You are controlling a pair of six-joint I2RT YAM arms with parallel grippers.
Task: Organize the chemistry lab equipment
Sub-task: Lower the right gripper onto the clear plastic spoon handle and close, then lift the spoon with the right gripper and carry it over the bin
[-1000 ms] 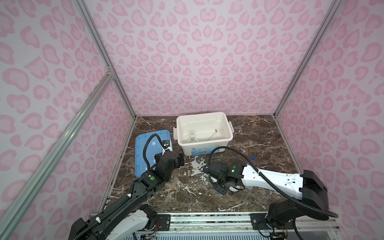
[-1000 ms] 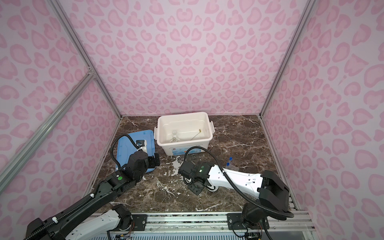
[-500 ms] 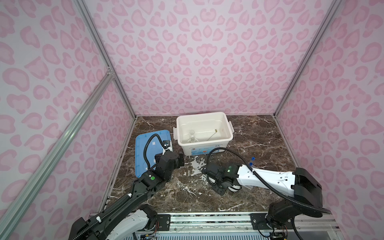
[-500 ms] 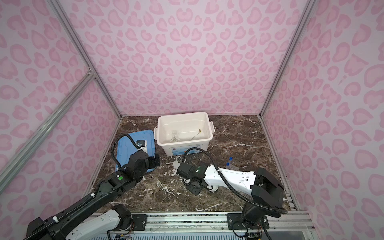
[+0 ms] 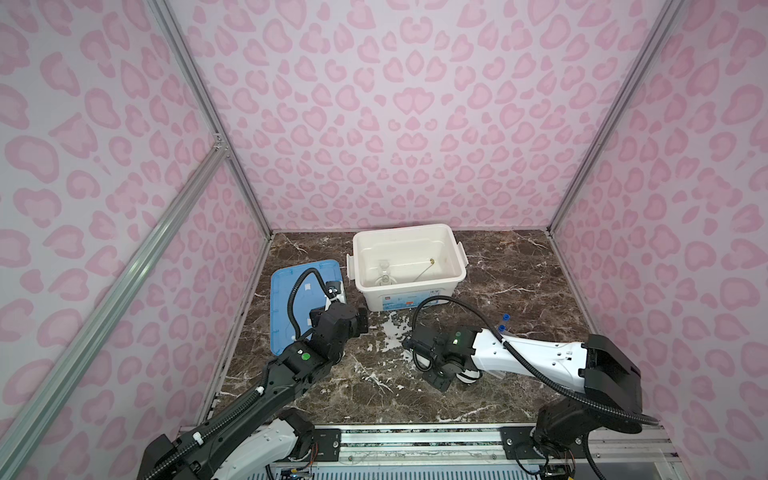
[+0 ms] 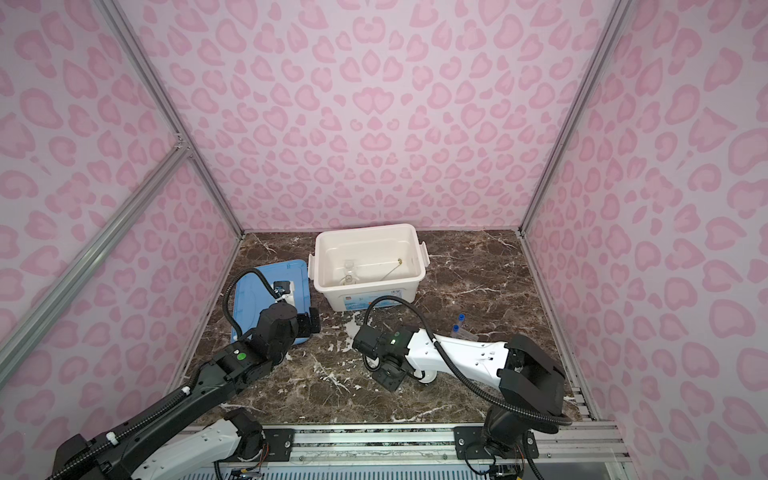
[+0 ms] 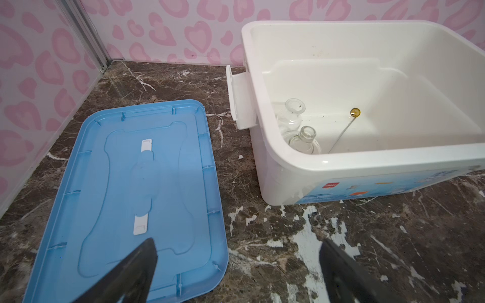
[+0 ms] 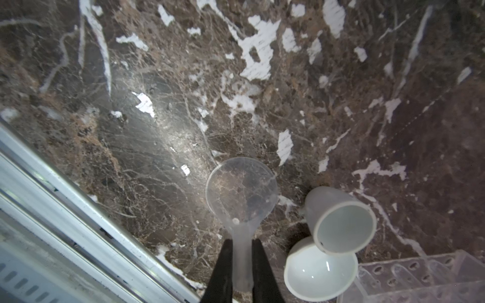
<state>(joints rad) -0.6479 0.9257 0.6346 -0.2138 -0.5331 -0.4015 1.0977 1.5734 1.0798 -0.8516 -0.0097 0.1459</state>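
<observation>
In the right wrist view my right gripper (image 8: 242, 242) is shut on the stem of a clear plastic funnel (image 8: 241, 189), whose round mouth lies over the marble. Beside it sit two white ceramic dishes, both upright (image 8: 321, 272), next to the clear tube rack (image 8: 420, 278). Two blue-capped test tubes (image 5: 503, 323) show behind the right arm. Two glass flasks (image 7: 299, 128) stand in the white box (image 7: 367, 162). My left gripper (image 7: 238, 262) hangs open over the marble between lid and box, holding nothing.
The flat blue lid (image 5: 286, 307) lies left of the white box (image 5: 409, 291). A thin rod with a yellow tip (image 7: 343, 128) rests in the box. A metal rail (image 8: 65, 210) borders the table's front edge near the right gripper.
The right gripper's fingers have closed onto the funnel stem, and that arm has shifted slightly left. The left arm has not moved.
</observation>
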